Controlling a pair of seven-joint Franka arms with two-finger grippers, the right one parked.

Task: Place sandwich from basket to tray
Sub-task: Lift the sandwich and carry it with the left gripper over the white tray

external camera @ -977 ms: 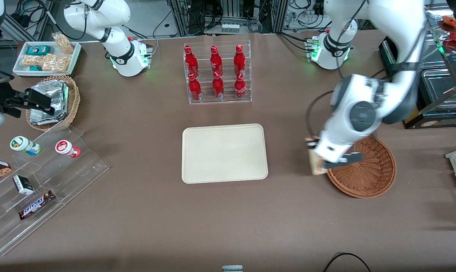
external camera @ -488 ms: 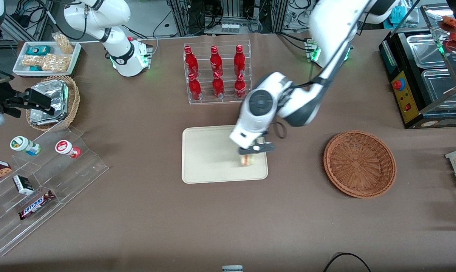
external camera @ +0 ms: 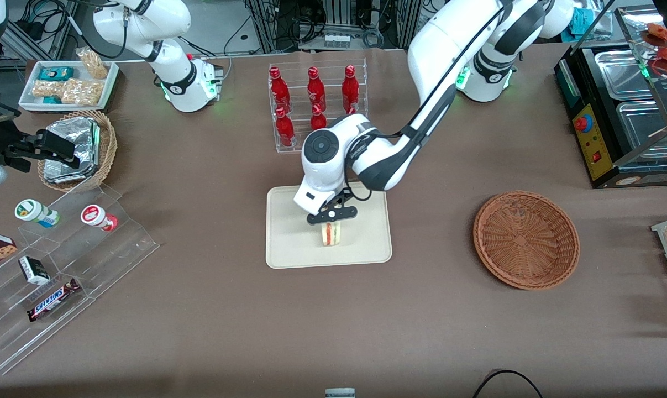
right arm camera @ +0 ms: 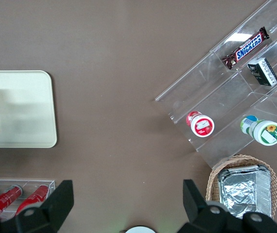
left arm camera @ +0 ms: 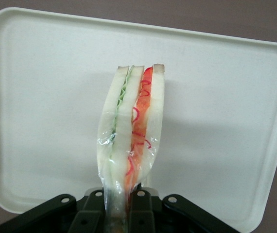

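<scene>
Front view: gripper (external camera: 331,221) jaws clamped on sandwich (external camera: 331,234) over tray (external camera: 289,243); basket (external camera: 526,239) without contents.

Plastic-wrapped sandwich (external camera: 331,234) on edge over the cream tray (external camera: 289,243); reddish wicker basket (external camera: 525,240) empty.

The working arm is looking round and shiny white with dark grey joints and a grey circle cap. A black cable is running along it. Its black claw (external camera: 331,220) is showing small screw holes.
</scene>
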